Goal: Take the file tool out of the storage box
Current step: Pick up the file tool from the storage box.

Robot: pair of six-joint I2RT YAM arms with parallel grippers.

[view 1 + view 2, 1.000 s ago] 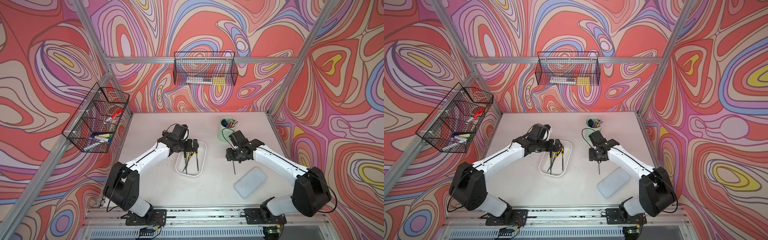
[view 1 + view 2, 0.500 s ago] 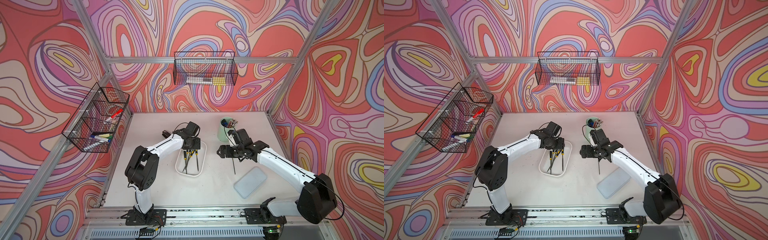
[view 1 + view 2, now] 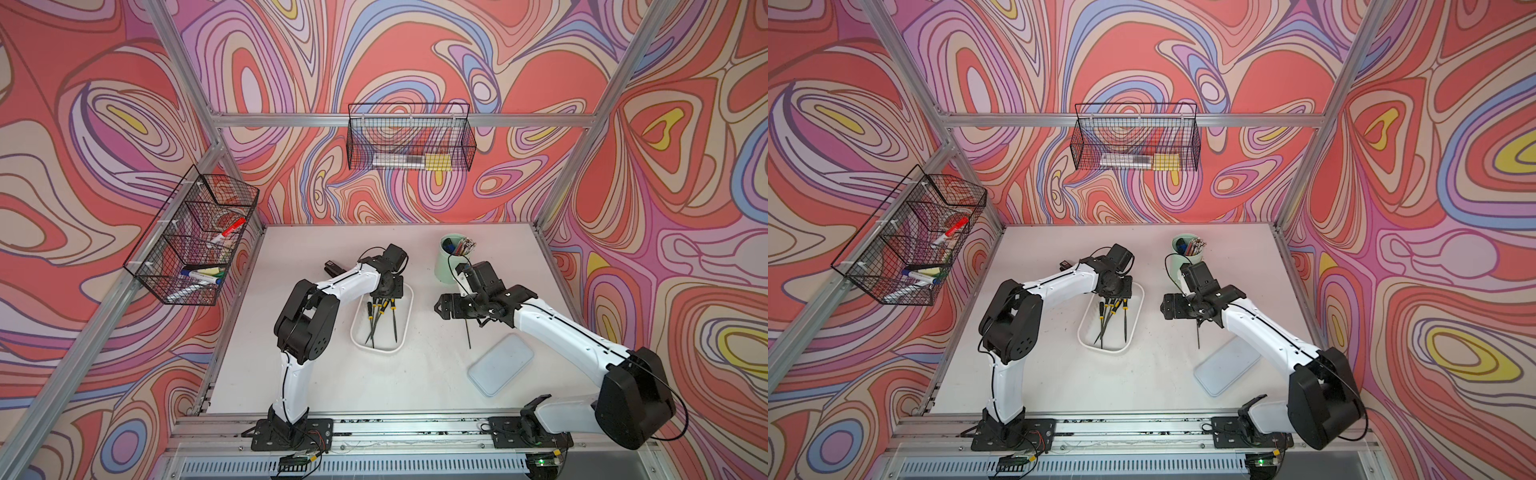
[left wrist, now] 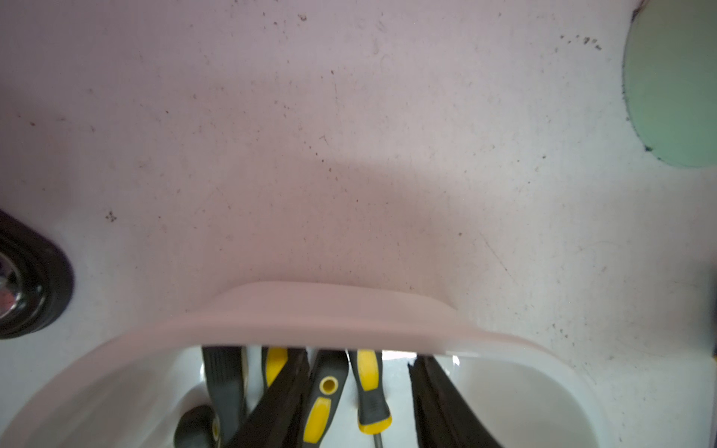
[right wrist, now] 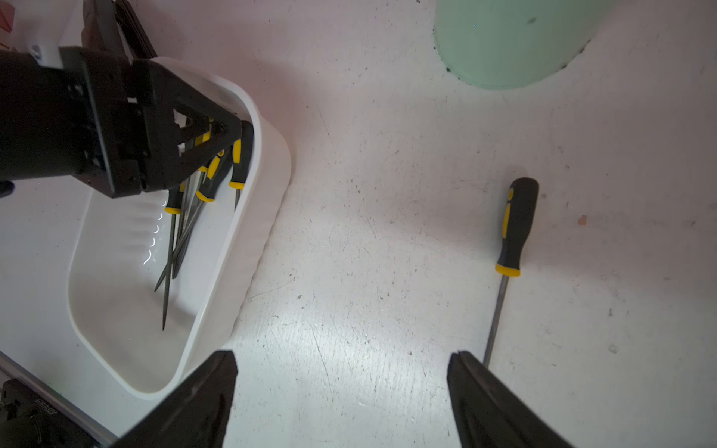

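The white storage box sits mid-table with several yellow-and-black-handled file tools inside. My left gripper is down in the box's far end. Its jaws are partly closed around two handles, and a gap shows beside one finger. Another file tool lies on the table right of the box. My right gripper hovers open and empty between the box and that tool.
A green pen cup stands behind the right gripper. A pale-blue lid lies flat at front right. Black wire baskets hang on the left and back walls. A small black object lies behind the left forearm.
The left gripper came over the box's far end, dropped among the handles, and its jaws narrowed. The right gripper opened wide, left the file tool on the table and shifted toward the box.
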